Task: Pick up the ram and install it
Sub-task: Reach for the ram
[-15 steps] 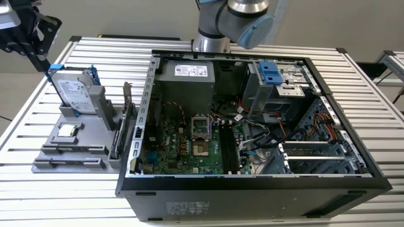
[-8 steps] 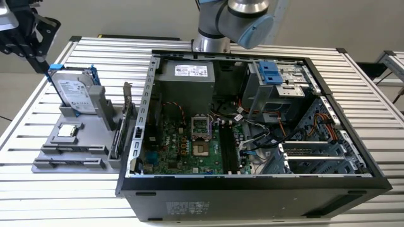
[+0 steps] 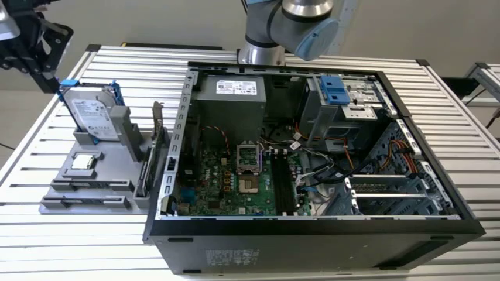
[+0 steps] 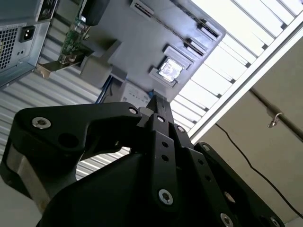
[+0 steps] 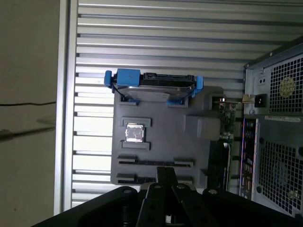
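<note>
My black gripper [image 3: 48, 73] hangs at the exterior view's far left, off the back corner of the grey holder tray [image 3: 93, 196] and beside the upright hard drive in its blue frame [image 3: 92, 114]. In both wrist views its fingers [image 4: 157, 105] [image 5: 166, 174] meet, with nothing visible between them. I cannot make out the ram; two long narrow slots [image 5: 156, 162] on the tray show only as dark lines. The open computer case [image 3: 312, 228] lies on its side, with the motherboard's dark memory slots [image 3: 281, 181] facing up.
The tray also carries a square silver processor [image 3: 84, 163] [image 5: 134, 133] and an expansion card with a metal bracket [image 3: 160, 146] [image 5: 226, 118] standing next to the case wall. Everything rests on a ribbed aluminium table [image 3: 47, 246]. The arm's base [image 3: 262, 35] rises behind the case.
</note>
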Controlling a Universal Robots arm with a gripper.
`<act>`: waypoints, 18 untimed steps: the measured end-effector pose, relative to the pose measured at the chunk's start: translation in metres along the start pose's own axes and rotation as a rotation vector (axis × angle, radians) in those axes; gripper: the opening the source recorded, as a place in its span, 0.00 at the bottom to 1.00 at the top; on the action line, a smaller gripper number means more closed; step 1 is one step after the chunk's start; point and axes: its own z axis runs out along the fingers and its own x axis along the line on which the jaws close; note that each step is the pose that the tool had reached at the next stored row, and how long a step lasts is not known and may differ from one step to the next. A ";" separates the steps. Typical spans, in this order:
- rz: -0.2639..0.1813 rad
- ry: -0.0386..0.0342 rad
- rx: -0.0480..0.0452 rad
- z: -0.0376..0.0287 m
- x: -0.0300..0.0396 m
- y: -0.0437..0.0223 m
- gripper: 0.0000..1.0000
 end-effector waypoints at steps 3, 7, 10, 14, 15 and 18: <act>0.000 0.0000 0.0000 -0.0001 0.0000 -0.0018 0.00; 0.000 0.0000 0.0000 -0.0002 0.0001 -0.0043 0.00; 0.000 -0.0001 -0.0001 -0.0003 0.0002 -0.0063 0.00; 0.000 0.0000 0.0000 -0.0005 0.0003 -0.0098 0.00; 0.000 0.0000 0.0000 -0.0005 0.0003 -0.0108 0.00; 0.000 0.0000 0.0000 -0.0007 0.0005 -0.0135 0.00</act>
